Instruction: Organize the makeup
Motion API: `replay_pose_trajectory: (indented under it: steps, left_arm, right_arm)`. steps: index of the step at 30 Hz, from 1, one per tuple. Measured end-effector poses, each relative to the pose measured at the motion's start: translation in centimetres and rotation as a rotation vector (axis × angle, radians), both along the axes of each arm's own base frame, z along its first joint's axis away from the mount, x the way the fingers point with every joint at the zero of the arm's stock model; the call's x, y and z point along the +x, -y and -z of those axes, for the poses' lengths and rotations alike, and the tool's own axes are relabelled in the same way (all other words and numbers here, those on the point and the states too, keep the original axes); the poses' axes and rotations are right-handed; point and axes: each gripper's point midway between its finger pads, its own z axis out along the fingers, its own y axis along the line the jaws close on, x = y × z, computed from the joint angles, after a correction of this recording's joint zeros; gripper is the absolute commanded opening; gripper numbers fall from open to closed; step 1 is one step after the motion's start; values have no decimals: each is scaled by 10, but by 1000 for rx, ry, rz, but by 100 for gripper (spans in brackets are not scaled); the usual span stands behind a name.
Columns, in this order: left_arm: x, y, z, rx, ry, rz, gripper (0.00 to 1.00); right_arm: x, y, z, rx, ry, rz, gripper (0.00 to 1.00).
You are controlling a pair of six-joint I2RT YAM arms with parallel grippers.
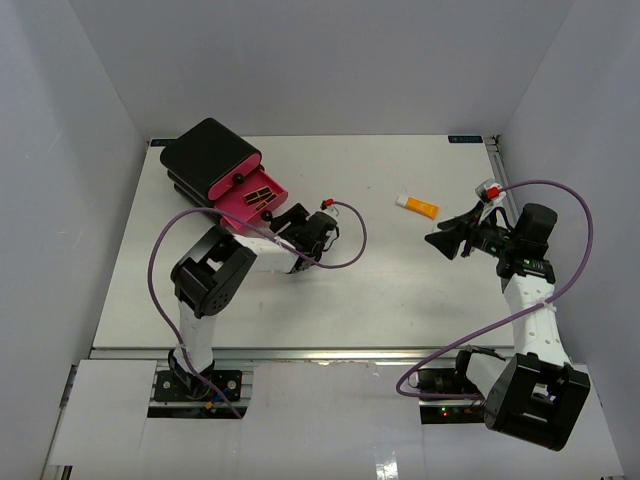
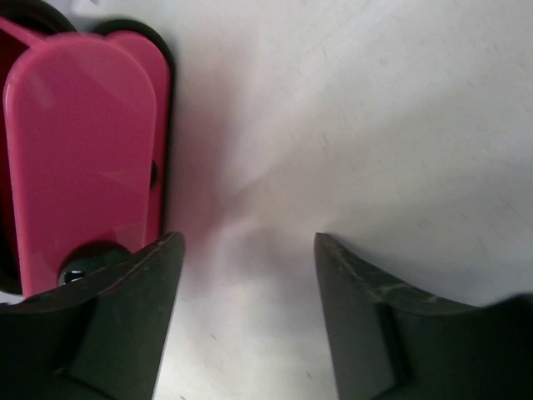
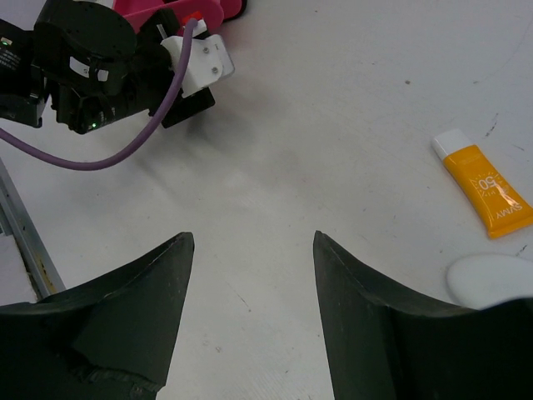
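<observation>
An orange white-capped tube [image 1: 417,206] lies on the table at the back right; it also shows in the right wrist view [image 3: 485,188]. A white oval puff [image 3: 489,280] lies just near it; I cannot make it out in the top view. Black-and-gold lipstick tubes [image 1: 258,193] lie in the open pink drawer [image 1: 250,200]. My left gripper [image 1: 281,217] is open and empty, right beside the drawer's pink front [image 2: 83,150]. My right gripper [image 1: 438,241] is open and empty over bare table, a little short of the tube. In the wrist views both the left gripper [image 2: 248,237] and the right gripper [image 3: 252,235] have jaws spread wide.
The black box [image 1: 208,152] with pink drawers stands at the back left. A purple cable [image 1: 352,240] loops off the left wrist, which also shows in the right wrist view [image 3: 92,58]. White walls close in the table on three sides.
</observation>
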Motion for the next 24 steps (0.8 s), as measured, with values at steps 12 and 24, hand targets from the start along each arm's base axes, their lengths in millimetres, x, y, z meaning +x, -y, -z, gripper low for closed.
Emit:
replay_pose_trajectory:
  steps: [12, 24]
  left_arm:
    - [19, -20, -11, 82, 102, -75, 87]
    - [61, -53, -11, 33, 78, -195, 88]
  right_arm:
    - [-1, 1, 4, 7, -13, 3, 66]
    - [-1, 4, 3, 10, -13, 12, 66]
